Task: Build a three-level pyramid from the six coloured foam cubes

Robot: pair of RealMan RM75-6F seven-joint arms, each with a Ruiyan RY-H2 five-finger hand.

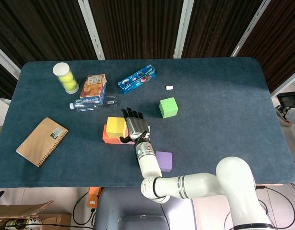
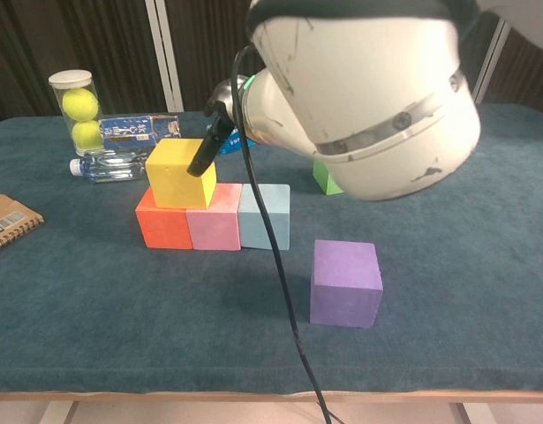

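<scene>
Shows the orange cube [image 2: 164, 226], pink cube [image 2: 214, 228] and light blue cube [image 2: 264, 216] touching in one row at centre left, as a base. Places the yellow cube [image 2: 180, 172] over the orange-pink seam to bind them. Hovers the right hand [image 1: 133, 125] just beside it, fingers [image 2: 205, 155] spread, holding nothing. Leaves the green cube [image 1: 168, 107] and purple cube [image 1: 163, 161] apart, unstacked.

Worktop [image 1: 224, 96], centre: three cubes in a row [image 1: 119, 138], a fourth cube [image 1: 115, 126] on its left end. Lone cube [image 1: 163, 161] toward the front edge; another [image 1: 168, 107] behind, right. Back-left corner: ball tube [image 1: 65, 77], carton [image 1: 93, 88], bottle [image 1: 92, 104], biscuit pack [image 1: 136, 79]. Left edge: notebook [image 1: 41, 141].
</scene>
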